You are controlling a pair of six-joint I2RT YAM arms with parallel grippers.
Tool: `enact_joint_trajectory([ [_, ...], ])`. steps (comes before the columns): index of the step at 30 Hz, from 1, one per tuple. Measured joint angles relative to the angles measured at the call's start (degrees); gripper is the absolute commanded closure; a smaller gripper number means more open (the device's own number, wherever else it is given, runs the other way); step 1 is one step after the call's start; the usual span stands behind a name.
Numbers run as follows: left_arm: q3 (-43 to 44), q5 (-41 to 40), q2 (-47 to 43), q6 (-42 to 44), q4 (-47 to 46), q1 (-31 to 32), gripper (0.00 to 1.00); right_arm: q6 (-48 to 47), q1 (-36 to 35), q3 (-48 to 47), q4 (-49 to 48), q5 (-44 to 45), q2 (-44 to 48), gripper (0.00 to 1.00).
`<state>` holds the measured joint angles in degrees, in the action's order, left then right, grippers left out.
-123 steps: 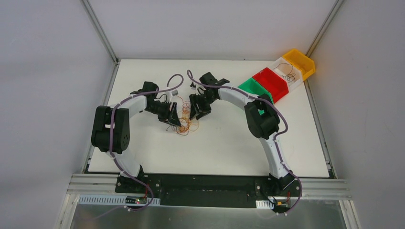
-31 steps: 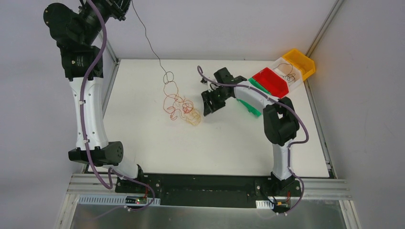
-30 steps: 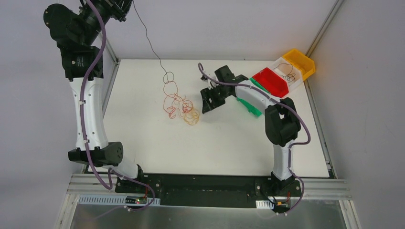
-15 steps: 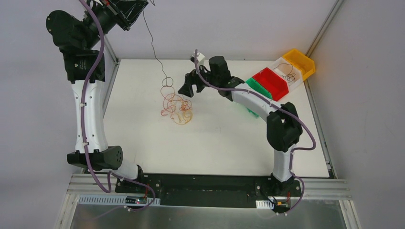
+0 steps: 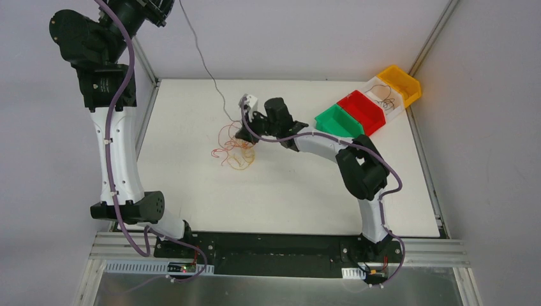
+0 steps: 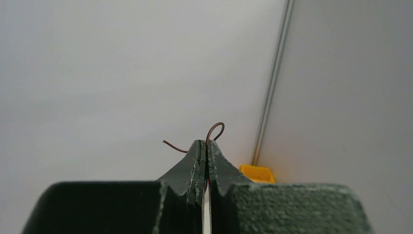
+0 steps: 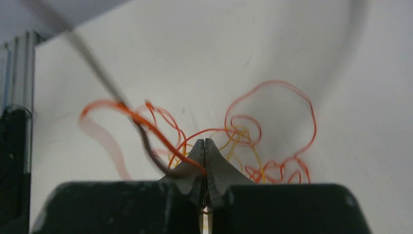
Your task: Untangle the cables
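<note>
Cables (image 5: 233,150): featherlight, springy tangle on table (image 5: 306,185), centre-left.
Left gripper (image 6: 204,146): high, pinching dark wire (image 5: 203,60) at its end.
Right gripper (image 7: 205,146): closed on orange strand (image 7: 160,134) at tangle.
Hold: probably single strands, near ends.

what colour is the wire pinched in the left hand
Dark brown; the wire shows best in the left wrist view, pinched in the left hand.

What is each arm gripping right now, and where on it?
Left gripper: dark brown wire, near its curled end. Right gripper: apparently an orange strand at the tangle.
</note>
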<state>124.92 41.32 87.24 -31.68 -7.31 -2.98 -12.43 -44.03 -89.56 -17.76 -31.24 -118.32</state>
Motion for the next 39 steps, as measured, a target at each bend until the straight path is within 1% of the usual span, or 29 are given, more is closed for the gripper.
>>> enact_joint_trajectory([
  [3,5.7,-6.2,2.0,4.3,1.8,0.0,1.00,-4.0,0.7,8.8,0.3,0.7,1.0,1.00],
  [6,12.2,-12.8,4.7,7.8,2.5,0.0,1.00,-7.6,1.4,16.7,3.0,1.1,1.0,1.00],
  [7,13.8,-15.0,5.3,8.8,2.5,0.0,1.00,-8.5,1.6,18.8,4.2,1.2,1.0,0.99],
  [9,15.8,-17.8,6.1,9.8,2.4,0.0,1.00,-9.7,1.8,20.3,4.8,1.1,1.7,0.75],
  [10,16.4,-18.5,6.4,9.9,2.3,0.0,1.00,-10.0,1.8,20.3,5.6,1.1,2.3,0.58],
  [11,16.5,-18.6,6.4,9.7,2.2,0.0,1.00,-10.4,1.8,20.2,6.8,1.4,3.2,0.45],
  [12,16.2,-18.3,6.4,9.2,2.1,0.0,1.00,-10.8,1.8,19.7,8.3,1.7,4.1,0.36],
  [13,15.1,-17.6,6.2,8.2,1.6,0.0,1.00,-10.7,2.0,18.8,10.0,2.0,4.8,0.30],
  [17,7.4,-12.7,4.5,3.8,-0.2,0.4,1.00,-8.7,3.5,11.3,16.5,2.3,6.1,0.20],
  [20,1.6,-8.1,4.2,1.9,-0.3,2.1,1.00,-6.9,6.4,4.3,19.8,3.3,7.6,0.11],
  [21,0.1,-6.6,4.4,1.5,-0.1,3.1,1.00,-6.3,7.5,1.9,20.6,4.0,8.2,0.10],
  [24,-3.0,-2.6,4.6,0.6,0.6,6.1,1.00,-4.0,10.3,-5.9,21.3,5.0,9.7,0.08],
  [27,-4.4,0.5,4.6,-0.2,0.5,8.5,1.00,-1.1,11.2,-11.3,20.6,4.9,11.1,0.07],
  [33,-7.5,5.1,4.5,-2.5,-0.6,11.0,1.00,4.0,10.4,-14.6,17.0,2.1,14.4,0.07],
  [35,-8.5,5.8,4.5,-3.4,-0.6,11.3,1.00,5.2,10.0,-15.5,16.0,1.0,14.4,0.10],
  [36,-8.9,6.2,4.5,-3.8,-0.5,11.7,1.00,5.7,9.8,-15.8,15.8,0.5,14.4,0.13],
  [37,-9.1,6.3,4.5,-4.1,-0.5,11.8,1.00,6.1,9.6,-16.2,15.6,0.1,14.4,0.18],
  [38,-9.2,6.4,4.5,-4.7,-0.6,12.2,1.00,6.3,9.4,-16.4,15.3,-0.2,14.3,0.31],
  [39,-9.2,6.4,4.6,-5.1,-0.7,12.5,1.00,6.5,9.2,-16.6,14.8,-0.7,14.2,0.48],
])
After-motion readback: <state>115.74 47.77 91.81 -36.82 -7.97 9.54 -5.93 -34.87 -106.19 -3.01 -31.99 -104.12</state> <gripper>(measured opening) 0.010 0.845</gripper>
